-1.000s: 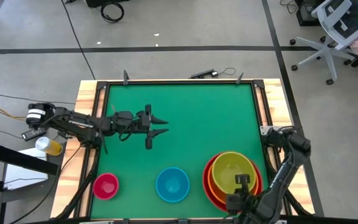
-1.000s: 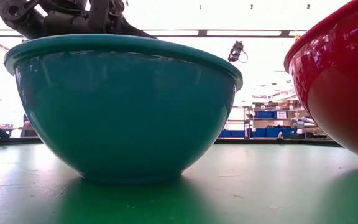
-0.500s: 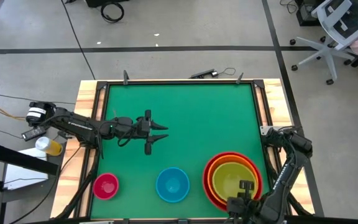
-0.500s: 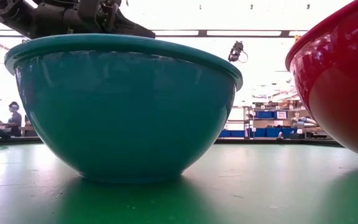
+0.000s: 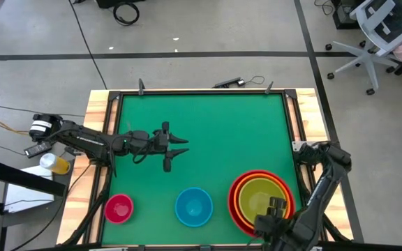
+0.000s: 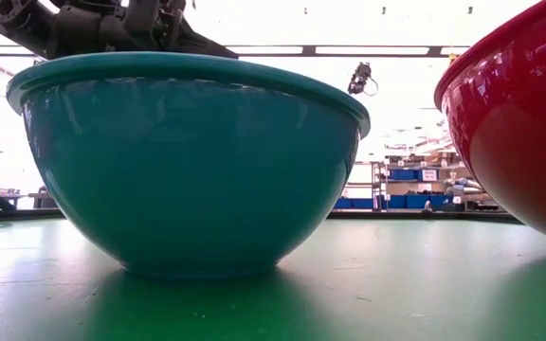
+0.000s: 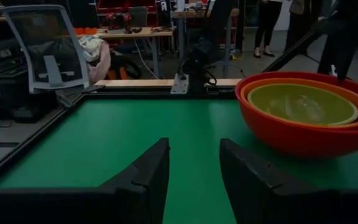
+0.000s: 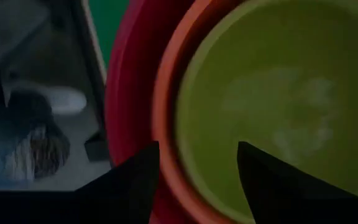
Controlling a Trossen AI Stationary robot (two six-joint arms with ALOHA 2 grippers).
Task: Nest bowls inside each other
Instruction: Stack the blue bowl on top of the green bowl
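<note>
While yellow-green bowl [image 5: 259, 198] sits nested in orange, right gripper [image 5: 276, 207] jaws apart above its rim.

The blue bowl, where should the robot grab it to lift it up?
Probably by the rim. The blue bowl stands upright and open on the green mat, so one finger can go inside and one outside its thin edge, coming from above. Its round sides look too wide to squeeze.

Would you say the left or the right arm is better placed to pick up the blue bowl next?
Probably left: the left gripper hangs partly open over the middle of the mat; the right gripper is over the stack.
</note>
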